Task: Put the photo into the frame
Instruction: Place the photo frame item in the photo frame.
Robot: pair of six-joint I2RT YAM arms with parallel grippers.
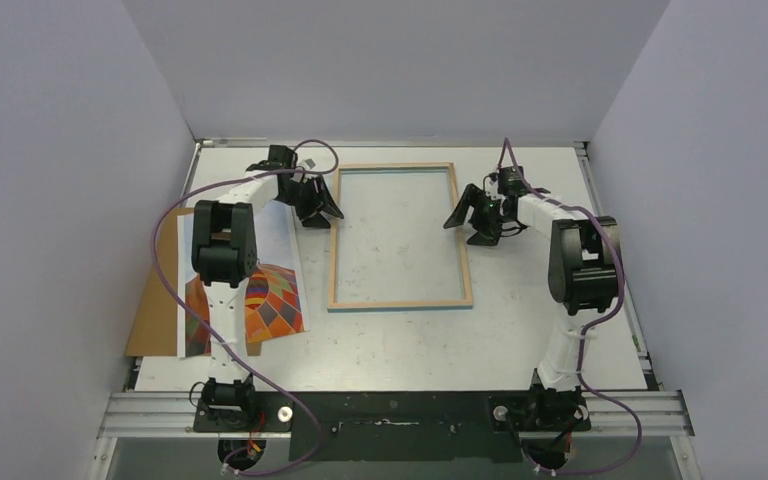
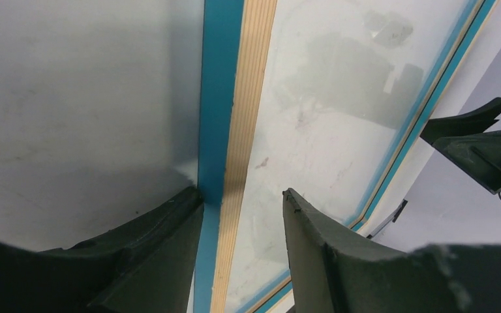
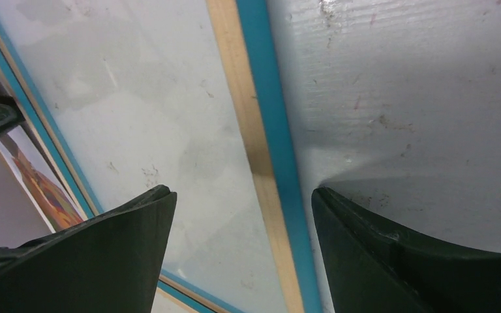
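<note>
Nearest, at the left of the table (image 1: 410,345): the photo (image 1: 275,305). Lies flat, balloon print up, on a brown backing board (image 1: 150,320), partly hidden under the left arm (image 1: 225,245). Sits just left of the frame (image 1: 400,303), apart from it and not inside it.

Mid-table: the frame. Lies flat with the wood-coloured back up and blue showing along the outer edge, long sides running near to far.

Farther on, at the far part of the frame's left rail: the left gripper (image 2: 241,194). Stands released, fingers parted to either side of the rail. Outer finger (image 2: 169,225) comes right up to the blue edge, though contact cannot be told; inner finger hangs over the area inside the frame, clear of the wood strip. Grasps nothing.

Across the frame, at the right rail: the right gripper (image 3: 242,190). Stands wide open, one finger on each side of the rail, the inner well clear of the wood strip, the outer right up by the blue edge. Holds nothing.

Beyond: pale walls (image 1: 390,70) around the table's far and side edges.
</note>
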